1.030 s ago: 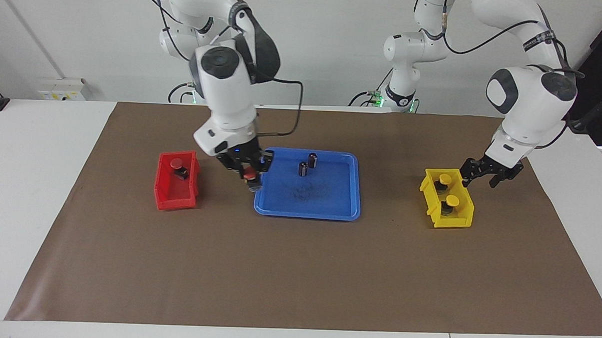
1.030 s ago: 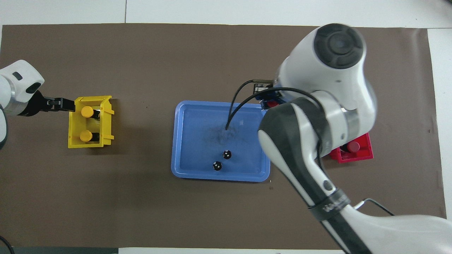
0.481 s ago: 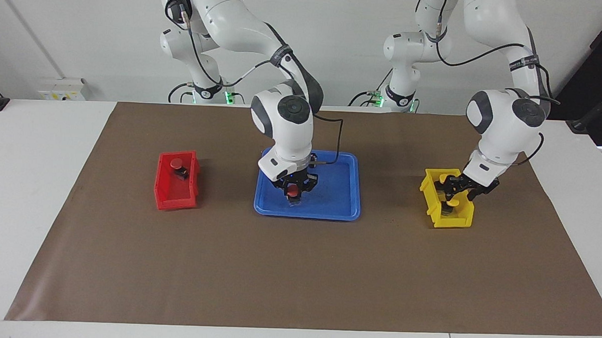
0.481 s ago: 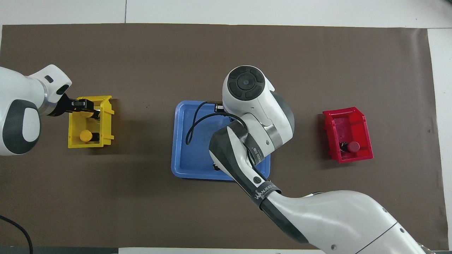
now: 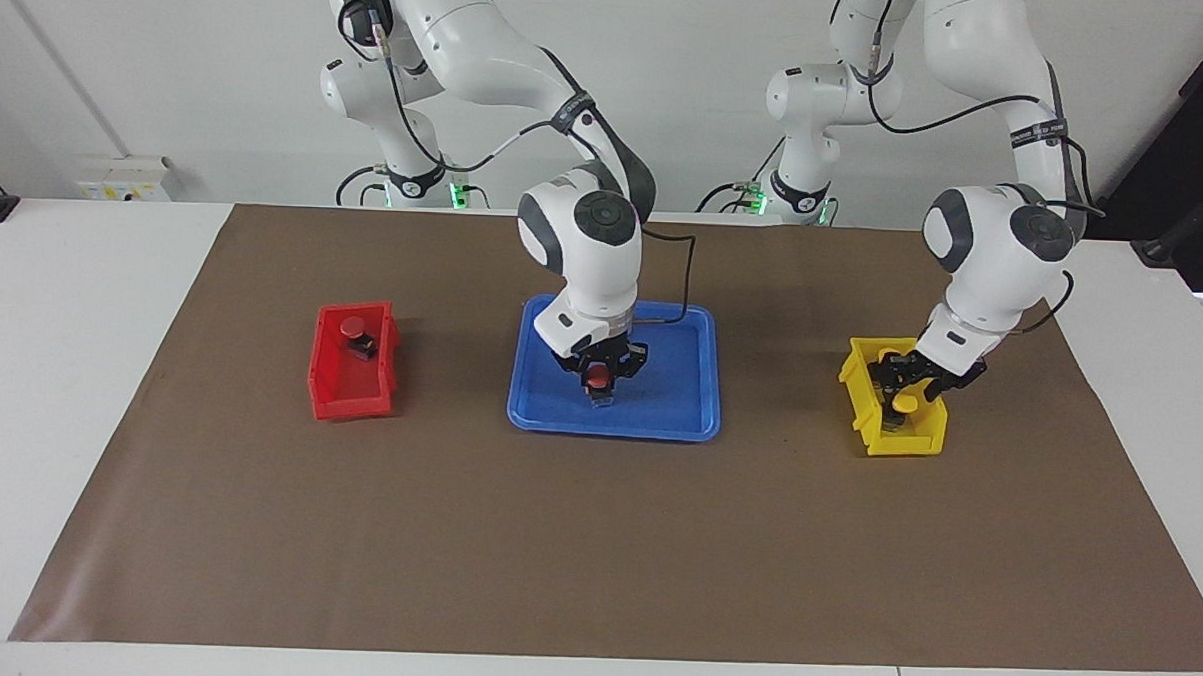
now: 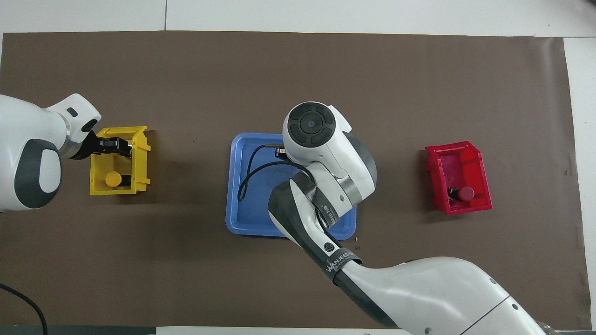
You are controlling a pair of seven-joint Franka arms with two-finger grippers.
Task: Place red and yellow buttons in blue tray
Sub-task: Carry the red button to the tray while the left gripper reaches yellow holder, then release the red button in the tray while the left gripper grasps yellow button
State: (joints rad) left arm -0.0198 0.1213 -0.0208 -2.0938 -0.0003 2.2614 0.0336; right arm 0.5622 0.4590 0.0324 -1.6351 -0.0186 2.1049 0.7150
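My right gripper [image 5: 598, 376] hangs low over the blue tray [image 5: 681, 422], shut on a red button [image 5: 597, 381]; in the overhead view the arm's wrist hides both. A second red button [image 5: 354, 327] [image 6: 467, 193] lies in the red bin [image 5: 349, 396]. My left gripper [image 5: 905, 387] [image 6: 120, 145] is down inside the yellow bin [image 5: 908, 445], at the yellow button [image 5: 904, 401] farther from the robots. It does not yet grip that button. The other yellow button [image 6: 112, 178] stands free in the same bin.
The red bin [image 6: 458, 158] sits toward the right arm's end of the brown mat [image 5: 594, 558], the yellow bin [image 6: 141, 177] toward the left arm's end, and the blue tray [image 6: 237, 186] between them. The right arm's forearm covers much of the tray from above.
My right gripper carried the red button from the tray's rim to over its middle and came lower. My left gripper moved from beside the yellow bin down into it.
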